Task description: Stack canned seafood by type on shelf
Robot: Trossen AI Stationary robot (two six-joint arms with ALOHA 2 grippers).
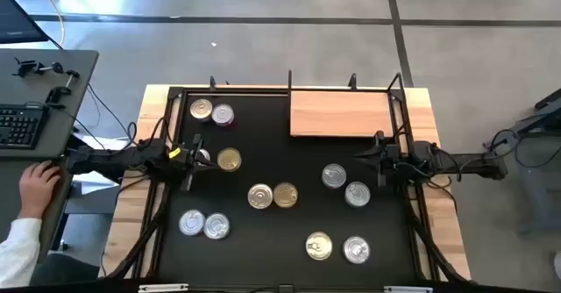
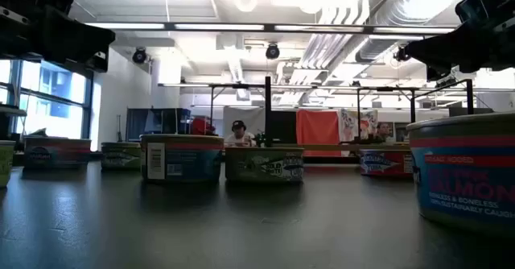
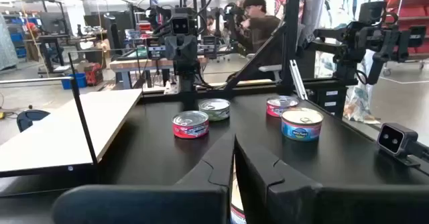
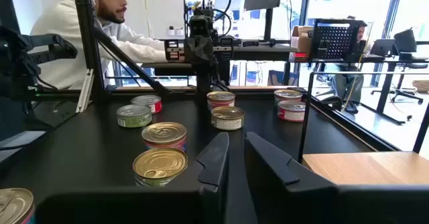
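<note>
At frame centre, tins (image 1: 260,196) lie scattered; left gripper (image 1: 188,161) and right gripper (image 1: 375,161) nearly closed, empty. Mixing types risks missorting onto shelf (image 1: 340,113).

Bright workshop, grey floor (image 1: 263,47), windows (image 2: 48,100)

- The near right can (image 2: 465,172) on the bench, in the low view, reads "SALMON" in pink letters on its blue label, with "BONELESS" in smaller print beneath.
- The other cans' labels are not readable.
</note>
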